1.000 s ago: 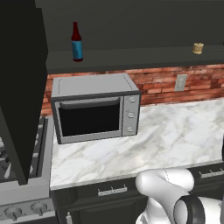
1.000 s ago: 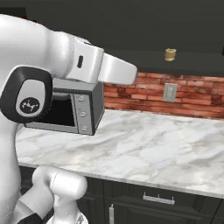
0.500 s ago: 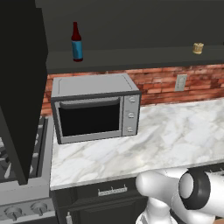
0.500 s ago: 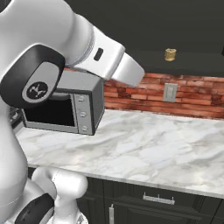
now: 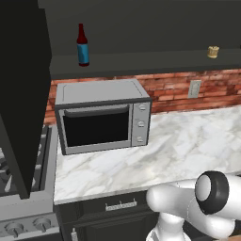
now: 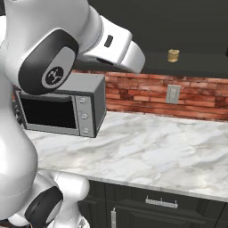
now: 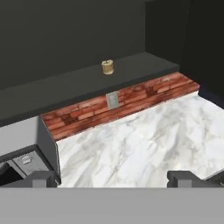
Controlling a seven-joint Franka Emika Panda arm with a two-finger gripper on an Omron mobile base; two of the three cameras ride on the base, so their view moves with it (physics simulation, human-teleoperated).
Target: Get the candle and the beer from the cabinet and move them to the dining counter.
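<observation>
Since 1.0 s ago the arm is swinging: in the left base view its dark elbow joint is rising from bottom right up toward 4 o'clock, and in the right base view the white forearm is lifting off the silver microwave oven (image 6: pixel 62 109), uncovering its front. Scene itself is holding steady, base not driving

Left base view is showing the slim dark red-brown beer bottle with blue label (image 5: pixel 83 45) standing upright at 11 o'clock on the open black cabinet shelf (image 5: pixel 141 61), directly above the microwave; the right base view has the arm covering that spot. The tiny squat tan-yellow candle (image 5: pixel 213 52) is sitting well apart from it at 2 o'clock on the same shelf

Hand view is looking at the candle (image 7: pixel 107 67) at 12 o'clock, above the grey wall outlet (image 7: pixel 113 101) on the red brick backsplash (image 7: pixel 144 94). Gripper (image 7: pixel 113 177) is spread wide, fingertips (image 7: pixel 183 176) far apart over the white-grey veined marble countertop (image 7: pixel 144 140), gripping nothing, touching nothing
</observation>
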